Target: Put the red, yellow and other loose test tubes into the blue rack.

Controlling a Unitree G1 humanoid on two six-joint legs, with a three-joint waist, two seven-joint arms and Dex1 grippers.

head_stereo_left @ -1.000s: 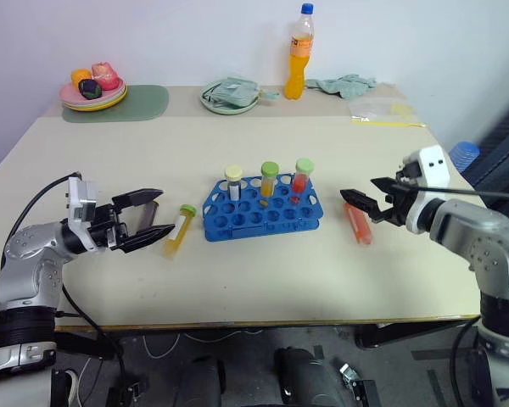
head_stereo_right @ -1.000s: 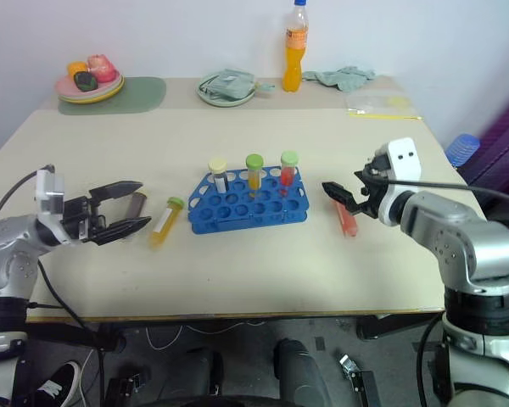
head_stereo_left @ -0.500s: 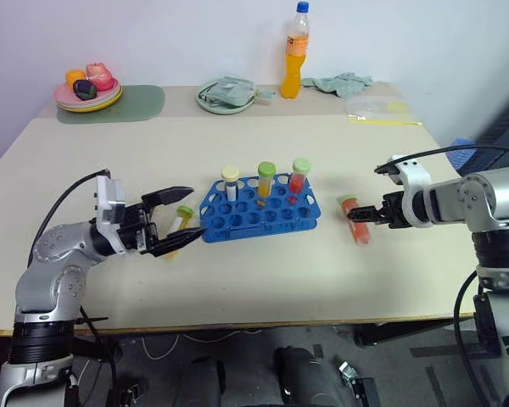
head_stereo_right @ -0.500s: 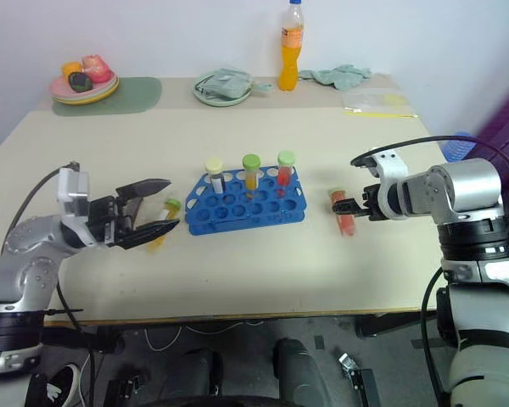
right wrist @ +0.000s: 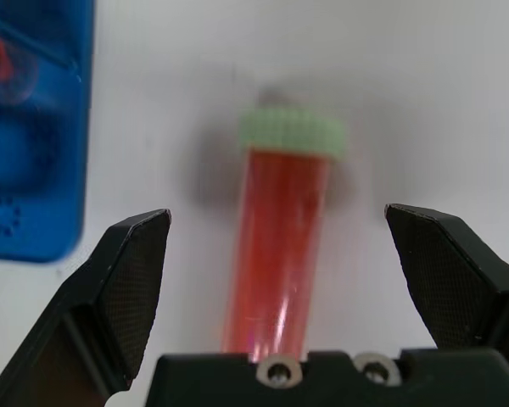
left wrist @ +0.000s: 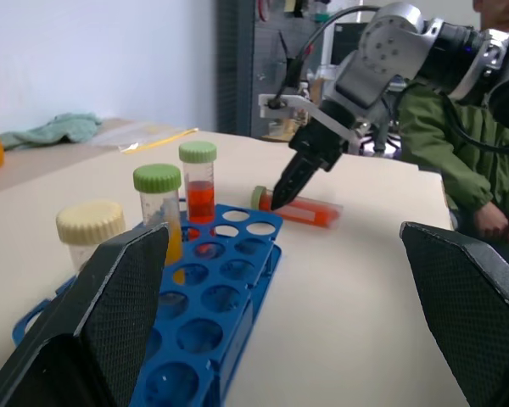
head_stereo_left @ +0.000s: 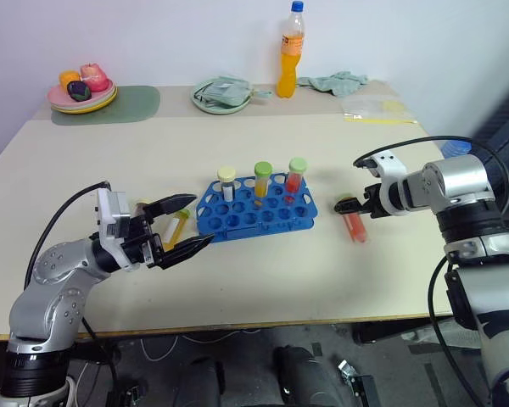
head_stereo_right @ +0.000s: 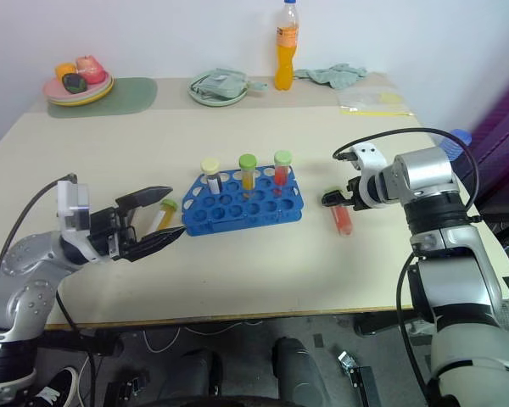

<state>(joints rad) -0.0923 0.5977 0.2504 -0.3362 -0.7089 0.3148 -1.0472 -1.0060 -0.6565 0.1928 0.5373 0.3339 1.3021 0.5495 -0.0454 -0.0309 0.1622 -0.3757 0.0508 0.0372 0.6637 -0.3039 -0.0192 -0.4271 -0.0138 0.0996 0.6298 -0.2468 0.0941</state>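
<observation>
Yellow liquid shows in the loose green-capped test tube [head_stereo_left: 179, 227] lying left of the blue plastic rack [head_stereo_left: 256, 211], half hidden behind the spread fingers of the left gripper [head_stereo_left: 185, 224]. The red green-capped tube [head_stereo_left: 352, 220] lies right of the rack, the right gripper [right wrist: 284, 280] spread wide over it without touching. Three capped tubes [head_stereo_left: 262, 178] stand in the rack's back row.

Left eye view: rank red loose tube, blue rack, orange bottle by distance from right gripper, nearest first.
From the right gripper:
1. Red loose tube, lying just under its tips.
2. Blue rack, table centre, toward the robot's left.
3. Orange bottle, at the far edge.
</observation>
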